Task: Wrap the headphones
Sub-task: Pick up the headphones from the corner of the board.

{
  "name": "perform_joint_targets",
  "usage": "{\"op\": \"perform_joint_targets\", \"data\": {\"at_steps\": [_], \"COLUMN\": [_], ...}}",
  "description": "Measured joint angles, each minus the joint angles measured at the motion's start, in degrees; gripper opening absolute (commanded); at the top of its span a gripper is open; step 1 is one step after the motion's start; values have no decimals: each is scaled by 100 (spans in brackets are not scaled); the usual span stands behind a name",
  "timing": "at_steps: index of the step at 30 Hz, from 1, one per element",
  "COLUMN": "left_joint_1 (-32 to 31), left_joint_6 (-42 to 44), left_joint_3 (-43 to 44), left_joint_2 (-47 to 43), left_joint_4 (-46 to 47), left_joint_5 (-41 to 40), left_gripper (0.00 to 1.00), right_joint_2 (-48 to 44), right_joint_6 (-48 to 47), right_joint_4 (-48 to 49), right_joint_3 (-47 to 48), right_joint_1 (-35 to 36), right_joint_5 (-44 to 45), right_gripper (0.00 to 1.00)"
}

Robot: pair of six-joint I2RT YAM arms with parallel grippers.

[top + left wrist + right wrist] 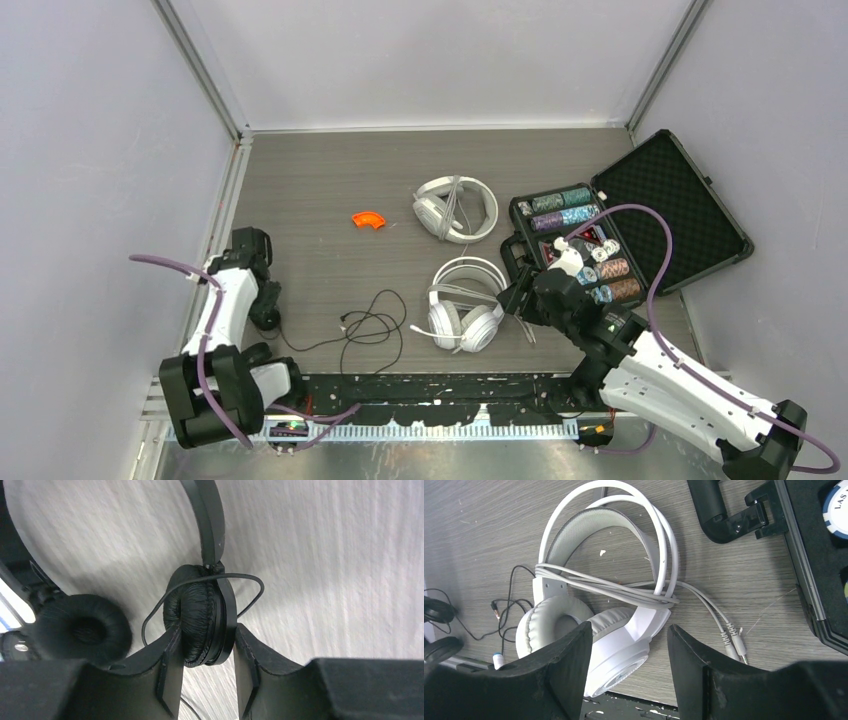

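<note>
Claw of left arm (205,630), folded low, clamped on cup of black headphones (195,607); right claw (628,629) wide above white headphones (551,622)

Left wrist view: black headset (197,615) headband runs off top edge; desk (325,555) texture blurred. Top view, lower left: same headset mostly hidden under left arm (228,300). Right wrist view: white headset (624,630) lower cup partly behind jaws; case (824,565) cut by right edge.

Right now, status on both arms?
Left gripper clamped on black headphones, at the earcup; black cord loose on table. Right gripper open over near white headphones, cord looped round its band. Chip case close beside it.
</note>
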Motion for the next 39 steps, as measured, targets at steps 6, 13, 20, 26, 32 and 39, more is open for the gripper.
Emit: {"op": "perform_joint_targets", "data": {"at_steps": [6, 13, 20, 26, 32, 39], "left_joint_1": [-2, -2, -2, -63, -238, -772], "left_joint_6": [7, 59, 192, 308, 426, 822], "left_joint_3": [-203, -649, -850, -901, -883, -581], "left_joint_2": [-820, -1976, -1989, -2107, -1777, -1576], "left_joint_4": [448, 1032, 1860, 2573, 2841, 2874], "left_joint_5": [1327, 2634, 4332, 5233, 5563, 5670], "left_gripper": [29, 25, 31, 30, 31, 31], "right_joint_2": [22, 138, 505, 616, 881, 1213], "right_joint_6": [48, 179, 221, 369, 299, -188], "right_joint_4": [11, 332, 461, 776, 905, 1244], "right_joint_3": [4, 11, 133, -50, -35, 531], "right_joint_1": [0, 0, 0, 0, 0, 63], "right_joint_5": [37, 7, -190, -365, -448, -763], "right_gripper": [60, 60, 60, 60, 60, 60]}}
